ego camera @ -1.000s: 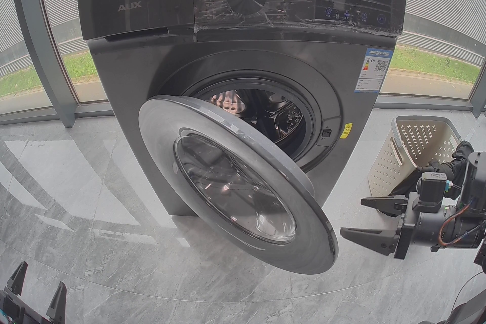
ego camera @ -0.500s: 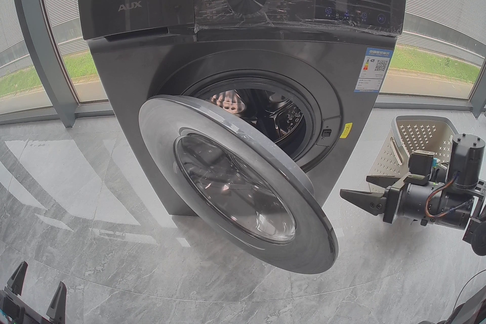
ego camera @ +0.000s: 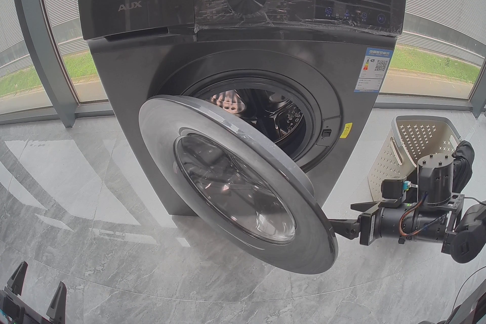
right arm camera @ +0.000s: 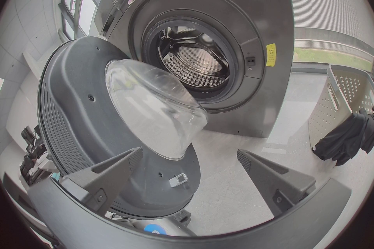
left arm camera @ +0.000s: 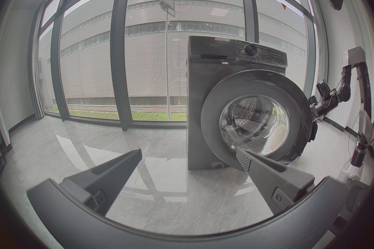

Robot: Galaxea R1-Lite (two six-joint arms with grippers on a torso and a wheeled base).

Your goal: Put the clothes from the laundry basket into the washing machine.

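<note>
The grey washing machine (ego camera: 243,62) stands ahead with its round door (ego camera: 233,183) swung wide open and the drum (right arm camera: 194,61) in sight. On the floor to its right is the cream laundry basket (ego camera: 420,143), with a dark garment (ego camera: 463,163) draped over its rim. The garment (right arm camera: 346,139) hangs down the basket's (right arm camera: 350,98) outside. My right gripper (ego camera: 343,215) is open and holds nothing, level with the door's lower right rim and in front of the basket. My left gripper (ego camera: 35,289) is low at the left, open and holding nothing.
The open door's glass bowl (right arm camera: 152,106) juts out between my right gripper (right arm camera: 187,156) and the drum. Tall windows run behind the machine (left arm camera: 233,106). Bare grey marble floor (ego camera: 76,198) spreads to the left, beyond my left gripper (left arm camera: 188,151).
My right arm rose beside the basket, then dropped and swung left, bringing the open gripper up to the door's rim. The left arm and the door have stayed put.
</note>
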